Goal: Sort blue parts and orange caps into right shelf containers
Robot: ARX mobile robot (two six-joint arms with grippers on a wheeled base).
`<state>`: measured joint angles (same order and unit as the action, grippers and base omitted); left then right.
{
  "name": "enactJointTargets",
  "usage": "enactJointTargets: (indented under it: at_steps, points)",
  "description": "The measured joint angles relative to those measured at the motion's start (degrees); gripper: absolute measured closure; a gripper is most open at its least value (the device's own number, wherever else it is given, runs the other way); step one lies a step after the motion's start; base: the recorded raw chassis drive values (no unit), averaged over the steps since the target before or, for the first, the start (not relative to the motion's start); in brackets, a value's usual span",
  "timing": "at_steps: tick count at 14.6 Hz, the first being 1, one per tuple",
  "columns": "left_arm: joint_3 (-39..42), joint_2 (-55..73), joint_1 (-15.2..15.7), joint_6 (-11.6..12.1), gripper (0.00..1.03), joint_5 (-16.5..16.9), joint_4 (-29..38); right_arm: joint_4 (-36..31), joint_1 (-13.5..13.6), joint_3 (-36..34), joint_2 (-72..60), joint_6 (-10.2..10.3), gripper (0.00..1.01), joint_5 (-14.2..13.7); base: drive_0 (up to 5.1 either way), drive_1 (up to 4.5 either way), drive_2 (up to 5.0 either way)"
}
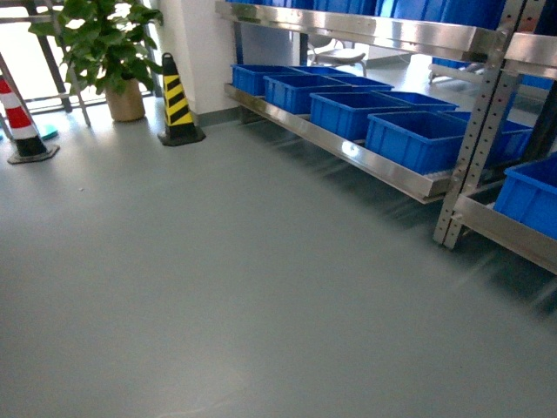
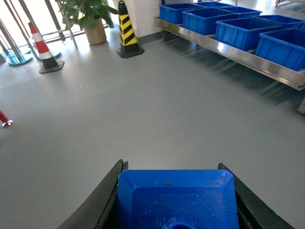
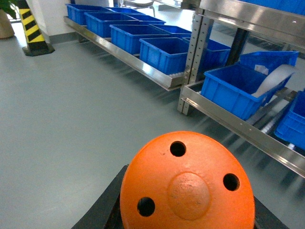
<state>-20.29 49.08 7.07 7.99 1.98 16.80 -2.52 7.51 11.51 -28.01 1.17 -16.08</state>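
Left gripper [image 2: 177,200]: its dark jaws are pinching a blue part [image 2: 177,202] between them, low in the left wrist view.
Right gripper [image 3: 187,210]: its jaws are clamping a round orange cap [image 3: 187,188] with three holes.
Shelf [image 1: 374,161]: a steel rack is standing along the right wall.
Right shelf containers [image 1: 413,139]: blue crates are sitting in a row on the lowest level.
Floor [image 1: 218,279]: grey, with a striped cone [image 1: 177,100] and a potted plant [image 1: 109,48] near the far wall.

Crates [image 1: 409,139] on the shelf [image 1: 348,152], right of a cone [image 1: 177,100].
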Motion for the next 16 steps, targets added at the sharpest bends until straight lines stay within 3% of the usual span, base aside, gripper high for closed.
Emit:
enactJointTargets:
  at_steps: [16]
  points:
    - [0.0, 0.0, 0.02, 0.0, 0.58, -0.02, 0.0, 0.02, 0.0, 0.0, 0.0, 0.0, 0.58, 0.02, -1.7, -1.66, -1.7]
